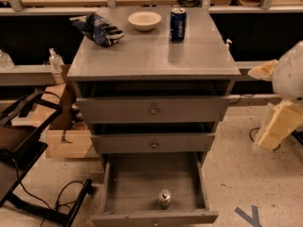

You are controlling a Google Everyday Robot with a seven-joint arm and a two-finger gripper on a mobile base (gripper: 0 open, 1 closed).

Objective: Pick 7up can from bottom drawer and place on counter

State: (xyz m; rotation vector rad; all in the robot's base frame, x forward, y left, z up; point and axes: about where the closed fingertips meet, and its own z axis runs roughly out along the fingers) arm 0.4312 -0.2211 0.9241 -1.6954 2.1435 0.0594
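Far left: black chair frame point(21, 141) on the floor with a cable point(61, 197) looped beside it, and a cardboard box point(66, 141) against the cabinet's left side. A small clear bottle point(56, 63) stood on the low shelf behind. On the counter point(151, 58), back row left to right: crumpled blue chip bag point(97, 28), white bowl point(144, 20), dark blue can point(178, 25) standing upright, all apart from each other. Front half of the counter was bare. Below it, the top drawer point(154, 110) and middle drawer point(154, 143) each sat slightly out, with a dark gap above. The bottom drawer point(154, 193) was pulled well out, and the 7up can point(164, 198) stood upright inside it, near the front wall and about centre, with nothing touching it. Blue tape mark point(251, 216) on the floor right of the drawer. Gripper point(279, 129) hung at the far right edge under the white arm point(289, 72), off to the side of the cabinet a little above counter height, well apart from the 7up can and holding nothing I could see. Wide or narrow: can't tell.
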